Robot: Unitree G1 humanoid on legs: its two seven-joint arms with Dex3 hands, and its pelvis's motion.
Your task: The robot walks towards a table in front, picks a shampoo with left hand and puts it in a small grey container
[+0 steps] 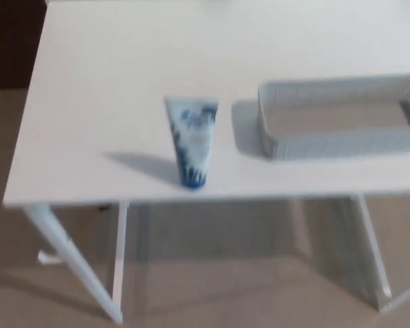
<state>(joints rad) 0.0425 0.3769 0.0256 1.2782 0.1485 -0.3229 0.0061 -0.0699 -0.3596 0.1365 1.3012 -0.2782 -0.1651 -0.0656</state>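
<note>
From my head camera I see the white table (109,82) filling the upper two thirds of the view, its near edge running across toward 6 o'clock. The shampoo tube (193,142) stands upright on its dark blue cap close to that near edge, just left of the picture's centre, with the wide crimped end up. It is white with blue markings, and the print is too blurred for me to read. Its shadow lies on the tabletop toward 9 o'clock.

At 3 o'clock from the tube, near but not touching, sits the small grey container (342,143), a low ribbed rectangular tray cut off by the right border of the picture. Below the tabletop I see the white table legs (72,270) at 7 o'clock and more at 5 o'clock, standing on the beige floor (225,287).

Neither of my hands shows in this view, so I cannot tell whether they are released or clenched.
</note>
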